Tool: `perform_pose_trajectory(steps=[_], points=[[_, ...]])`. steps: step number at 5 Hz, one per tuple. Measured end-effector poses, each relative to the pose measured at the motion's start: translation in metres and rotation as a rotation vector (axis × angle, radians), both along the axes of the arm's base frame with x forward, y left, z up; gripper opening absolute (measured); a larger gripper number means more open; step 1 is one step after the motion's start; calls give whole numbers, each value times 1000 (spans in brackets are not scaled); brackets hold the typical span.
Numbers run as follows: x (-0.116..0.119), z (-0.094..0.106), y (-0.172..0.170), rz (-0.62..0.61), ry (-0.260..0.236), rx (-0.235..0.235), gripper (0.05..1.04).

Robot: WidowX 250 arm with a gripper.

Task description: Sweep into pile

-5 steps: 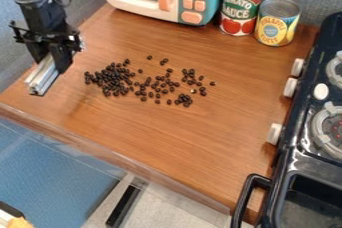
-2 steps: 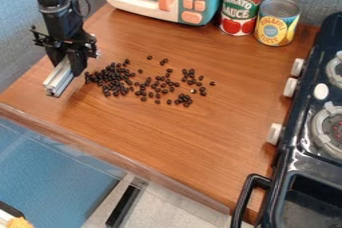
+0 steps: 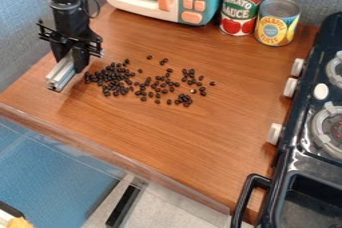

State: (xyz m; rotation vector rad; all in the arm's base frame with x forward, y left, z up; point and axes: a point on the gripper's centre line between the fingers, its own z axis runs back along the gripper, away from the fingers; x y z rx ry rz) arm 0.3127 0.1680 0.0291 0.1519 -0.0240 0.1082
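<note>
Your gripper (image 3: 71,59) is closed on the silver bar (image 3: 61,74), which sticks out below it toward the near edge of the desk (image 3: 153,139). The beans (image 3: 115,79) lie just to the right of the gripper, thickest on the side nearest it and scattered thinner farther out, with a few strays at the far right. You look to be lining up a sweep, with the pile only partly made. Next, you'd want the bar's long side down on the wood and behind the loose beans, then a slow, level push toward the thick patch; lift it and beans may slip under.
</note>
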Motion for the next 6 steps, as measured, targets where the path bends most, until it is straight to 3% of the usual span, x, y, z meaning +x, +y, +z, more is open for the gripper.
perform_pose_trajectory(steps=[1,3,4,5,6], points=[[-4,-11,4,-5,44,13,391],[-6,-14,14,-22,66,28,391],[-5,-17,14,-16,51,40,391],[-3,-21,-3,-61,56,70,391],[-2,-21,-26,-105,43,66,391]])
